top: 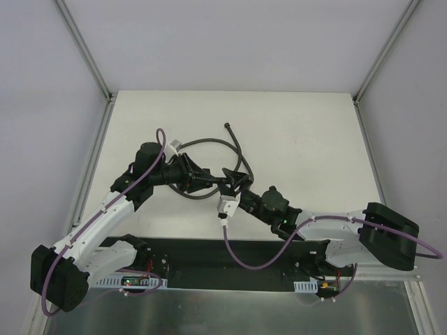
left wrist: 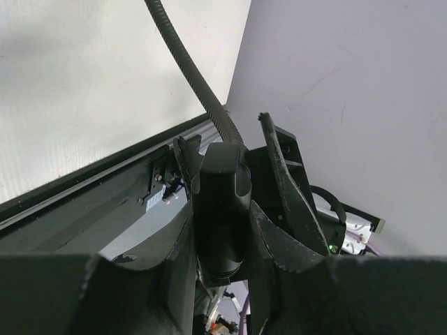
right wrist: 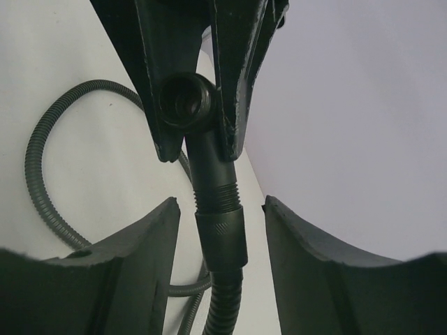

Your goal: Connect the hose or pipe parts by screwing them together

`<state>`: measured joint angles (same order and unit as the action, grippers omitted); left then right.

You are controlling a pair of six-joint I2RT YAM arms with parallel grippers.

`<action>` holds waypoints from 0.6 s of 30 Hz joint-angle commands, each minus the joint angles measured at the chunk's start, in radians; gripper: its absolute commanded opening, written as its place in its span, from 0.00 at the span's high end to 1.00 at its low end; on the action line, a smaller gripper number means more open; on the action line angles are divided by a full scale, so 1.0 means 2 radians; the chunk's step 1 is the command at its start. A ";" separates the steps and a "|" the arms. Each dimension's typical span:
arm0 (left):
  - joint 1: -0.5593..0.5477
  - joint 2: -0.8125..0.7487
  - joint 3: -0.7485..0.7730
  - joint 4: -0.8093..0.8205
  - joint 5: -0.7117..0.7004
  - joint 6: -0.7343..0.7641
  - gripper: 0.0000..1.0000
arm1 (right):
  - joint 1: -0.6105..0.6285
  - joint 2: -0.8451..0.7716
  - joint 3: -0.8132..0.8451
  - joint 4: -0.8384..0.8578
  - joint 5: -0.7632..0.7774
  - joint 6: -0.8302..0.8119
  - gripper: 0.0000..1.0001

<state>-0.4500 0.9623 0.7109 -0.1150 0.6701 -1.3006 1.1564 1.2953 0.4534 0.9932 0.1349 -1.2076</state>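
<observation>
Clamping the dark end fitting [left wrist: 221, 209] between narrow fingers, your left gripper [left wrist: 222, 174] holds it raised over the table [top: 300, 132], open mouth facing the right wrist camera. This is likely the fixed half, pinned so it cannot spin. Hose [top: 202, 142] loops slack across the tabletop behind both grippers, which should keep twist off the joint. Right gripper [right wrist: 220, 209]: 2 fingers [right wrist: 140, 272] straddle the knurled collar [right wrist: 222, 234] just below the threaded section [right wrist: 215, 185], with a gap on each side and nothing gripped. You appear to be lining up on the ribbed surface, where a turn can bite. Collar meets the threads; how far it is wound on, cannot tell.
</observation>
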 commanded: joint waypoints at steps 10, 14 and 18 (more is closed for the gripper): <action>0.006 0.017 0.052 0.025 0.065 0.079 1.00 | 0.002 -0.022 0.019 -0.015 0.020 0.058 0.99; 0.006 0.048 0.076 0.023 0.078 0.219 1.00 | -0.007 -0.047 0.036 -0.081 -0.017 0.125 0.99; 0.006 0.068 0.076 0.024 0.083 0.374 1.00 | -0.027 -0.068 0.039 -0.121 -0.086 0.186 0.99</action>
<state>-0.4435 1.0748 0.8177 -0.1131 0.7864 -0.9195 1.1271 1.2186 0.4839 0.8177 0.1123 -1.0035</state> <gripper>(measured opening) 0.263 0.271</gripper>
